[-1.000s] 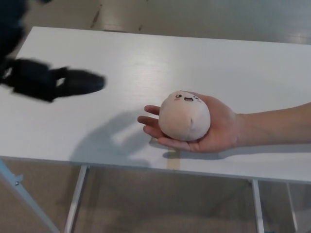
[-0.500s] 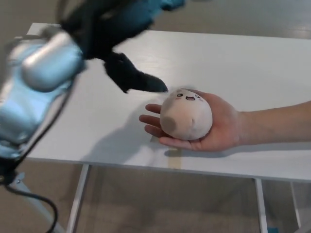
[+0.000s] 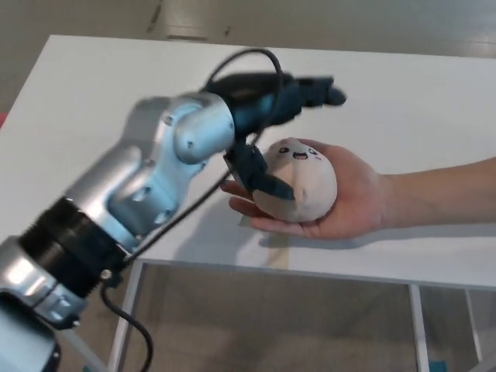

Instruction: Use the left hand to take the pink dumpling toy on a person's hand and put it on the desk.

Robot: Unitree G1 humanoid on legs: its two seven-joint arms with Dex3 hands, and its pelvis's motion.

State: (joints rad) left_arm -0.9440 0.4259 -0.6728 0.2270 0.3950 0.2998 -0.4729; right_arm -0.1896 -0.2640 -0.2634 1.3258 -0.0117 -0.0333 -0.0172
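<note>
A white desk [image 3: 434,132] fills most of the view, and under its near edge a grey floor and thin metal legs are visible. On the desk side nearest to the camera, a person's hand [image 3: 345,198] lies palm up, with the forearm going out to the right. The pink dumpling toy [image 3: 302,182] sits on this palm; it is round, with a small face on its upper part. The left hand [image 3: 275,132] is at the toy, coming from the left on a silver arm with a black cable. Its fingers are spread: the thumb [image 3: 263,180] touches the left side of the toy, and the two thick fingers [image 3: 314,91] reach over the toy without touching it. The toy is not yet gripped.
</note>
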